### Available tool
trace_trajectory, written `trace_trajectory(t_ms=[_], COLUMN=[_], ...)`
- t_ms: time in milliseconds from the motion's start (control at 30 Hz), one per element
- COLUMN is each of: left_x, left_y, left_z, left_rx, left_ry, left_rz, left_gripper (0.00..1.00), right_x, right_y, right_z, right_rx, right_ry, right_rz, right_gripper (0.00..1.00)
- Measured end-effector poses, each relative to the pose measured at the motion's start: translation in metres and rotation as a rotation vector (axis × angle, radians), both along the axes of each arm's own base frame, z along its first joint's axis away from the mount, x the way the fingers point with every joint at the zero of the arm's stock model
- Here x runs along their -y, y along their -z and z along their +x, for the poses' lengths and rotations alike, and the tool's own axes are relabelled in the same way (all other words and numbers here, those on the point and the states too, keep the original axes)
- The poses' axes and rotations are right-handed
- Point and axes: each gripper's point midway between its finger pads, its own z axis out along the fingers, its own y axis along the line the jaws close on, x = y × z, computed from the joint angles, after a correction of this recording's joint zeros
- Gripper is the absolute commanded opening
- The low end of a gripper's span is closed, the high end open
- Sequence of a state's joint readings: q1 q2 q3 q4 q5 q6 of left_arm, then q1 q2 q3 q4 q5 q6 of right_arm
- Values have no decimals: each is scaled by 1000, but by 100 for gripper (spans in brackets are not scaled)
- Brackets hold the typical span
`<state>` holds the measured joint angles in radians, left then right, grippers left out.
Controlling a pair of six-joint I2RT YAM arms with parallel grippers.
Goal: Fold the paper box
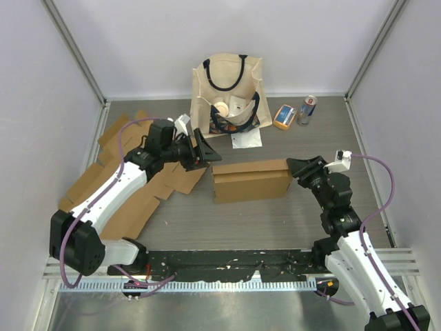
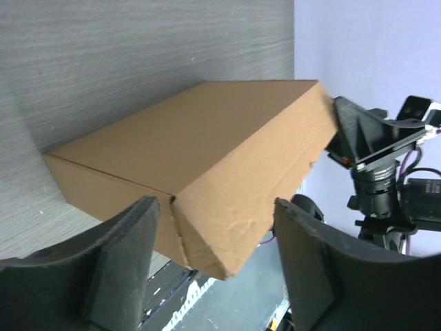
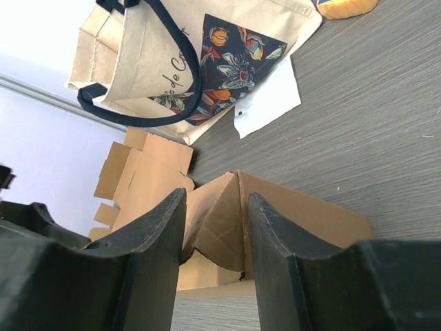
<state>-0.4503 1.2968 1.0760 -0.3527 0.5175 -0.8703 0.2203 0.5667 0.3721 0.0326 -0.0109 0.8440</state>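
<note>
Presently sitting mid-way on the desk (image 1: pixel 275 227): paper box (image 1: pixel 249 181). Left pincer (image 2: pixel 215 207) released, spread just off its left end; right pincer (image 3: pixel 215 200) astride the right end flap (image 3: pixel 220 221), clenched or not, cannot tell. Risks crumpling that flap, or shoving the unbraced box sideways

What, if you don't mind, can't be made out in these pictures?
Whether the right hand pinches the box flap: right wrist view, fingers cover the contact.
Bag contents: top view, too small.
Can label: top view, too small.
Box's lower edge: left wrist view, partly behind the left hand.
</note>
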Motion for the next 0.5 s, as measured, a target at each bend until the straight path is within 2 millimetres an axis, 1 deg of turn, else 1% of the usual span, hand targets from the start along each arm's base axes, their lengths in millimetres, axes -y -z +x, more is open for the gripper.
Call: trace_trajectory(t_ms=[33,100,133,200,300,367,433,500], left_x=[1,1,1,3,5,5,5,5], left_y=[7,23,29,40,42,43,46,49], left_z=[-1,-7,-10,-17,-22,-26,-27,-25], left_rx=[-14,-56,-72,-100,-90,-74,-61,-45], left_ry=[3,9,13,23,27,21,14,5], left_rz=[0,3,4,4,-7,-9,-17,-33], left_gripper=[61,55,54,53,45,40,35,34], right_x=[0,-1,-1,-1,1,2,3,6], right_y=[0,0,0,0,2,4,6,7], right_z=[0,0,0,0,0,-1,-2,-3], right_rx=[2,3,3,2,-3,0,18,34], right_ry=[-2,-3,-3,-3,3,11,21,39], right_rz=[1,1,1,1,0,4,26,45], right_gripper=[45,44,43,40,35,33,32,33])
